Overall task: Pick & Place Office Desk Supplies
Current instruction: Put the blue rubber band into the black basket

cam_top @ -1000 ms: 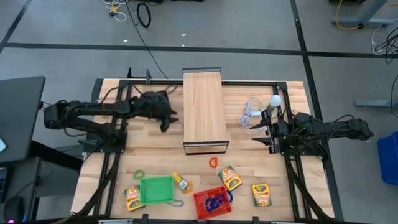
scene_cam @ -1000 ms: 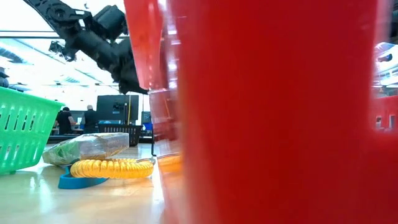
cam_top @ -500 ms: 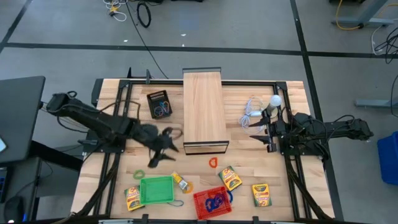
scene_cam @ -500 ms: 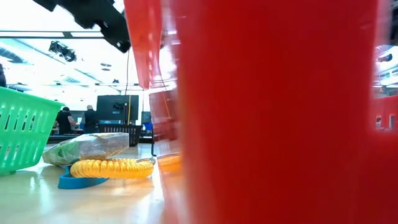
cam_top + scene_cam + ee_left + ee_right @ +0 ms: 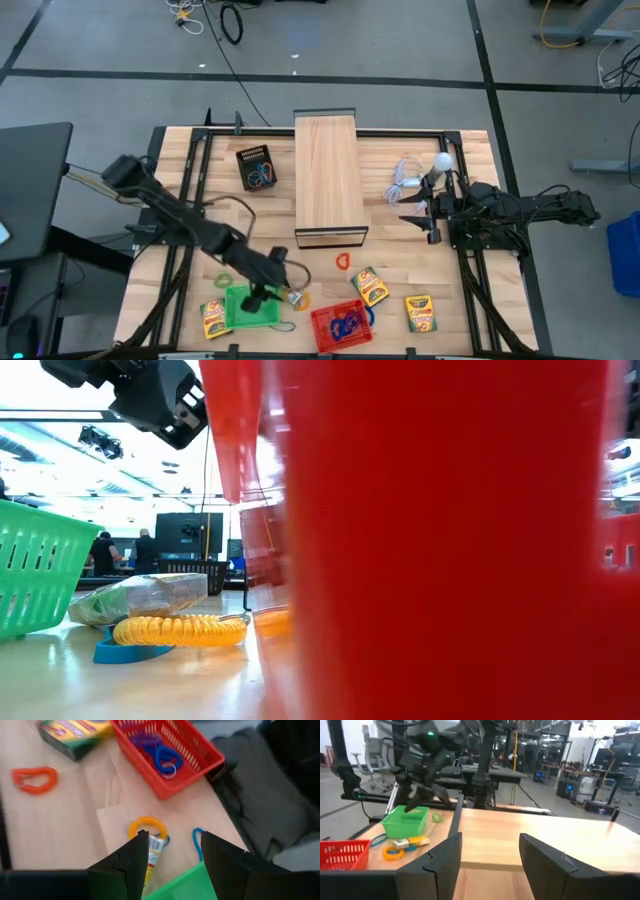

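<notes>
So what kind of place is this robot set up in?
Probably a robotics lab or workshop. The wooden table stands on a grey taped floor with loose cables, and the right wrist view shows workbenches, monitors and an office chair behind it.

Red basket blocks most of low view.

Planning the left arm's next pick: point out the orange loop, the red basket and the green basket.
orange loop (image 5: 343,261), high view, on its band.
red basket (image 5: 322,338), high view, on its left rim.
green basket (image 5: 236,311), high view, on its bare floor beside the left pincer (image 5: 262,296).
</notes>
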